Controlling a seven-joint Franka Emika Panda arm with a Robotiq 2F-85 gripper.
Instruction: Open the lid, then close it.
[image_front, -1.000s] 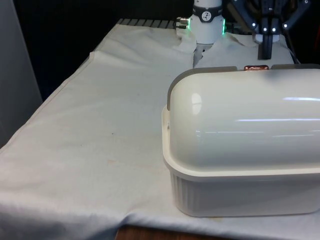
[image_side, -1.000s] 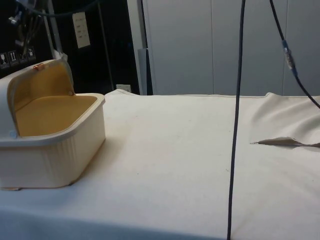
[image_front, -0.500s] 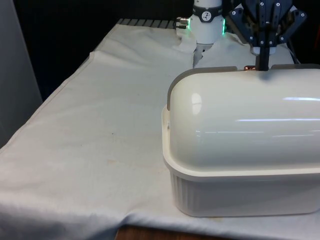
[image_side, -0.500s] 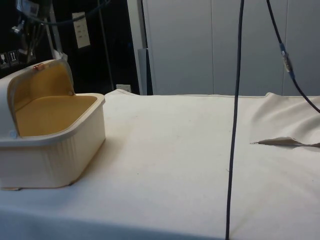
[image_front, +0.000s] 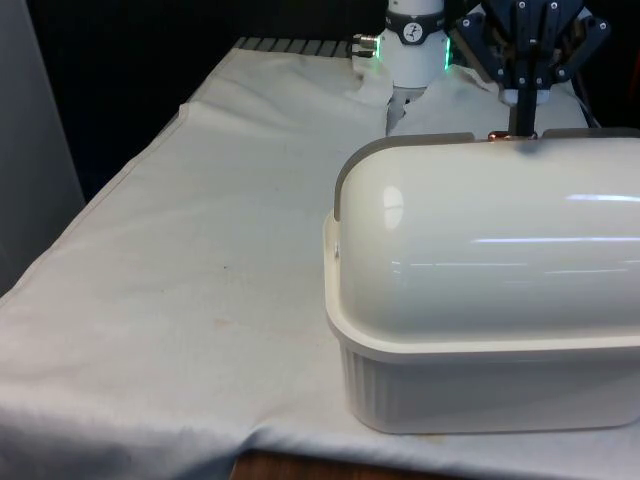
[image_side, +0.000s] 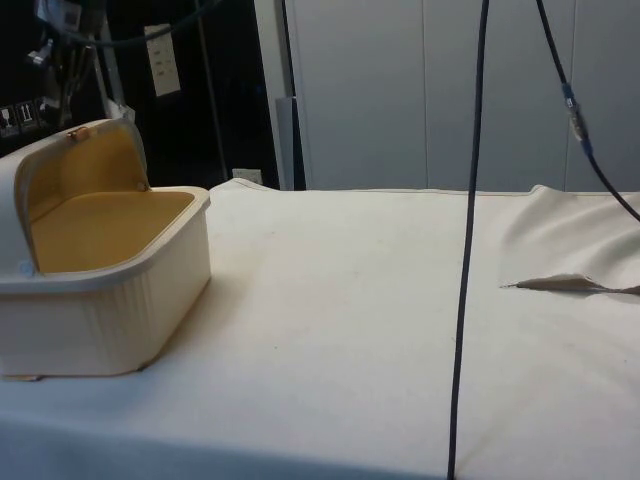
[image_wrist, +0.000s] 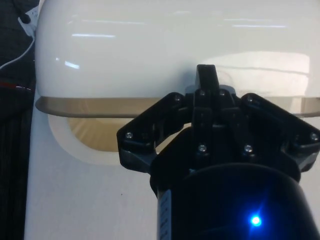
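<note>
A cream bread box (image_front: 480, 390) stands at the front view's right, its rounded lid (image_front: 480, 230) facing that camera. In the side view the lid (image_side: 20, 190) is rolled back, baring the tan inside (image_side: 100, 230) of the box. A small copper handle (image_front: 497, 134) sits on the lid's top edge and also shows in the side view (image_side: 75, 132). My gripper (image_front: 522, 125) hangs point-down right beside that handle, fingers shut together and touching the lid's edge. In the wrist view the shut gripper (image_wrist: 206, 80) ends at the lid's grey rim (image_wrist: 100, 105).
The white cloth (image_front: 200, 270) covers the table to the front view's left of the box. In the side view a black cable (image_side: 465, 250) hangs in front, and the cloth has a raised fold (image_side: 570, 284) at the right. The robot's base (image_front: 414, 50) stands behind the box.
The gripper has come down and shifted slightly to the front view's left, ending at the copper handle. The lid and box have not moved.
</note>
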